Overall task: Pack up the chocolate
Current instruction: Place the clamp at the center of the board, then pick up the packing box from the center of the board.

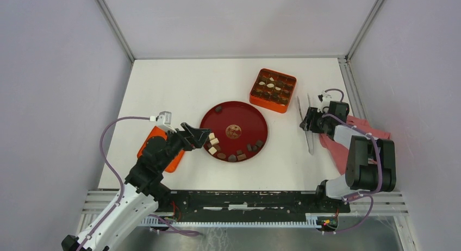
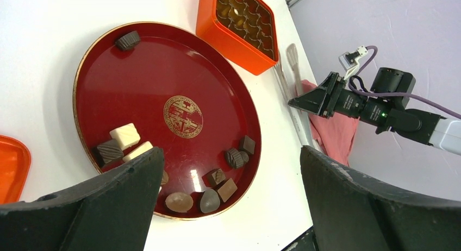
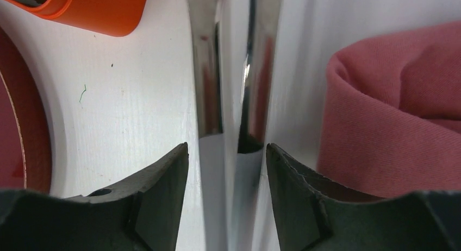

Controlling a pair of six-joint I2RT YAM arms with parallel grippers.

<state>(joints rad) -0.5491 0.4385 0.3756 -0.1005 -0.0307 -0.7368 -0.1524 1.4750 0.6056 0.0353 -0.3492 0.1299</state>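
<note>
Two tong arms (image 3: 205, 71) between right gripper (image 3: 226, 148) fingers: wrist view only.

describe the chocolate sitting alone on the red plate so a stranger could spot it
Start at the round red plate in the middle of the white table. Most pieces cluster along its near rim; this chocolate sits alone at the far left rim, dark brown with ridged sides.
</note>
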